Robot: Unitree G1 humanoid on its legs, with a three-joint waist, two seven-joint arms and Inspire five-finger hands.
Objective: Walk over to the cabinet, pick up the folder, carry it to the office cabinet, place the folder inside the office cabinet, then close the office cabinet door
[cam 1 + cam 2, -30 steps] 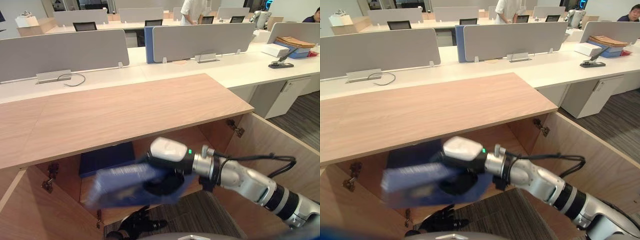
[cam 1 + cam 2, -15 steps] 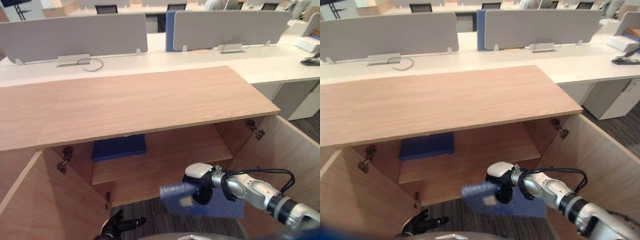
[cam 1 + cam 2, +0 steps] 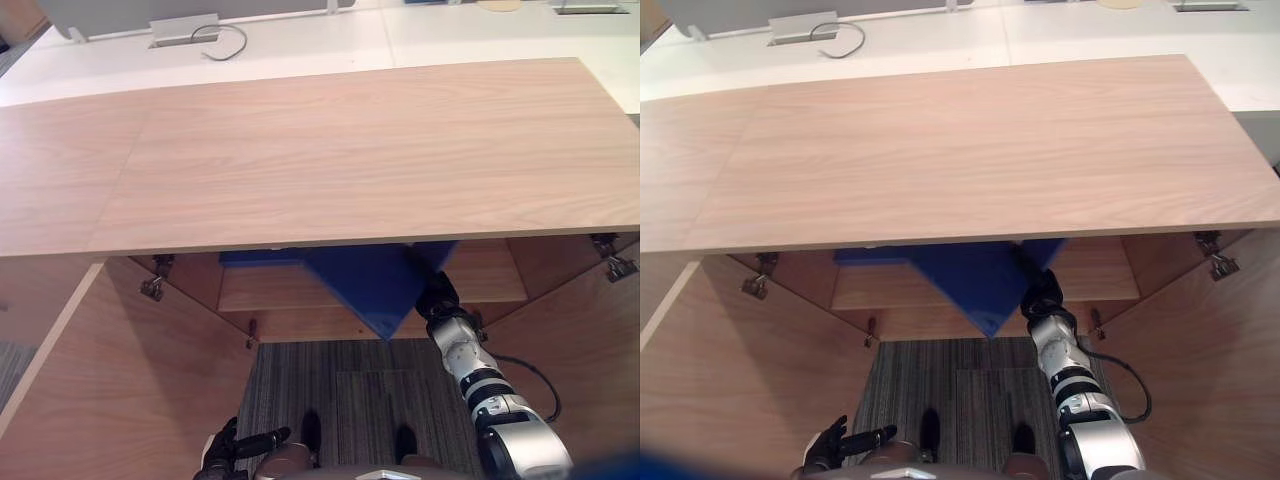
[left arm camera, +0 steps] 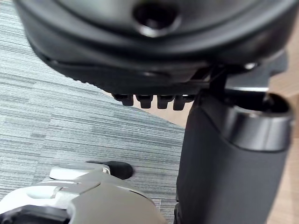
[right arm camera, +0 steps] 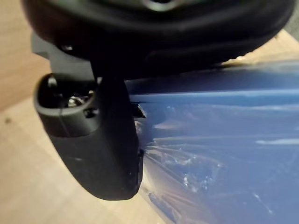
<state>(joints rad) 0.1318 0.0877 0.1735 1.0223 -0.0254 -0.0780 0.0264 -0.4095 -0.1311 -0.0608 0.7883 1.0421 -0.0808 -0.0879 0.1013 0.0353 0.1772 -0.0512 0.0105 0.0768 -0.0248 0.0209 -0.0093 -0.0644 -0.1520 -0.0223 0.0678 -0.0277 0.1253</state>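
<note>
My right robot hand (image 3: 437, 296), lower middle of the frame, has its thumb clamped on the blue folder (image 3: 375, 285), which sits tilted partly under the office cabinet (image 3: 330, 150) top, one corner hanging past the shelf (image 3: 480, 285) edge. Pick-up and carry look done; I judge that setting it flat, letting go and shutting the open door (image 3: 120, 370) remain, my left robot hand (image 3: 235, 447) hanging slack-fingered at lower left

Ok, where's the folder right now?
Centre of the head views: the blue folder is held in the right hand, half under the cabinet top, over the shelf edge.
</note>
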